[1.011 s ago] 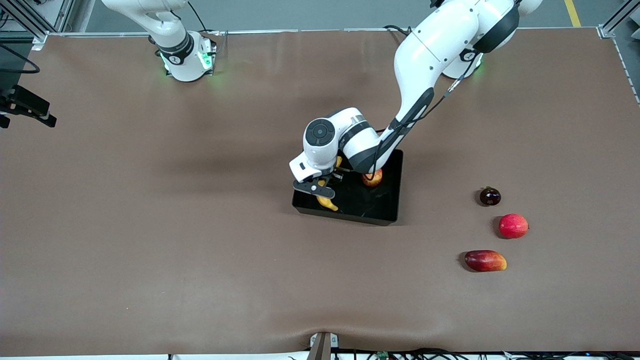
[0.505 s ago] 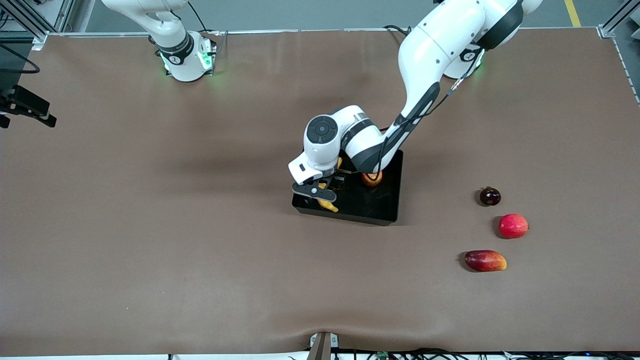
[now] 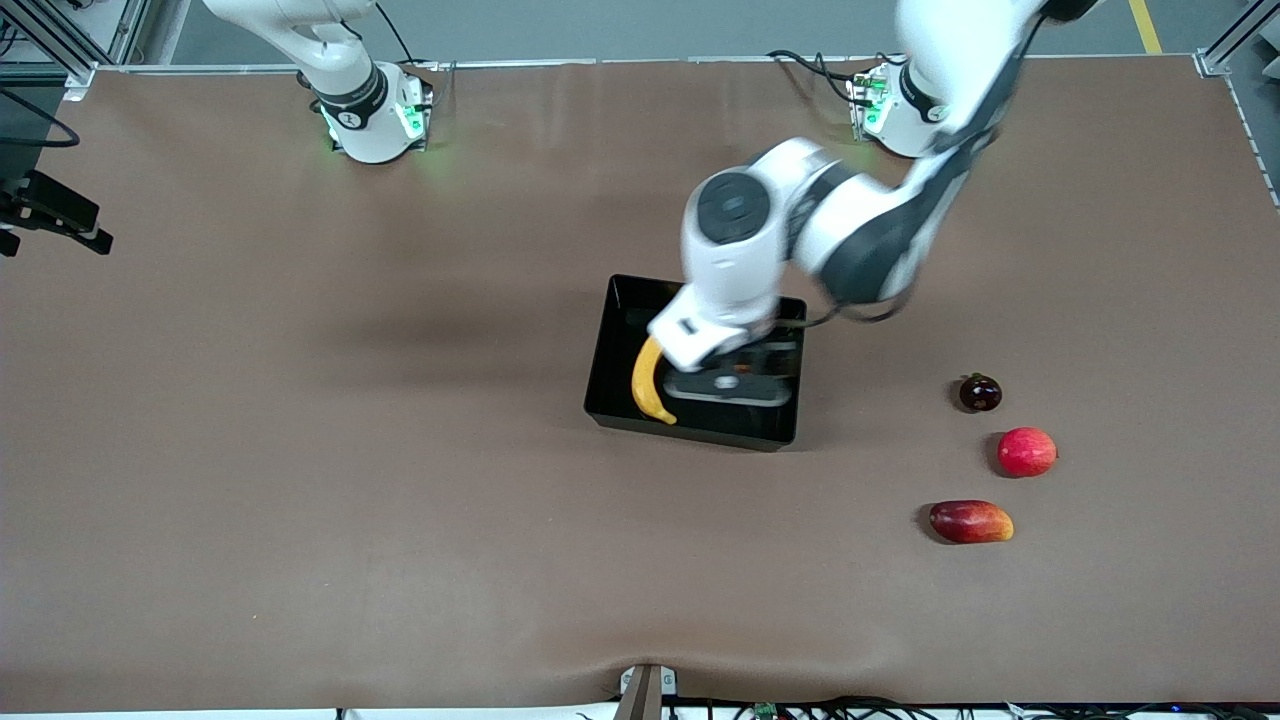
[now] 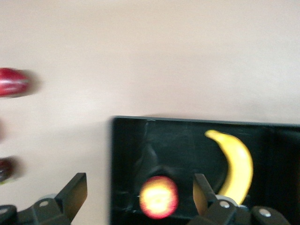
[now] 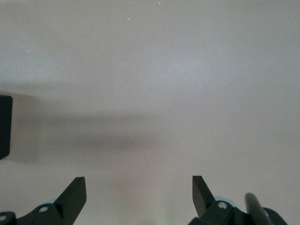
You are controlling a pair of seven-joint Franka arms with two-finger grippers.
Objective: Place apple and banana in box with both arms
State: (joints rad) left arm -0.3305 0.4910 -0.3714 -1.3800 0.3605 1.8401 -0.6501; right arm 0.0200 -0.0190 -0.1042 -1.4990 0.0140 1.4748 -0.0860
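The black box sits mid-table. The yellow banana lies in it along the wall toward the right arm's end. My left gripper hangs open over the box with nothing between its fingers. My left arm hides the apple in the front view. In the left wrist view the apple rests on the box floor under my open left gripper, beside the banana. My right gripper is open and empty over bare table; in the front view it is in sight at the left edge.
Three other fruits lie toward the left arm's end of the table: a dark round fruit, a plain red round fruit and a red-and-yellow mango-like fruit nearest the front camera.
My left gripper has opened and let go of the banana, which now lies in the box. The left arm has lifted and swung toward its own end of the box.
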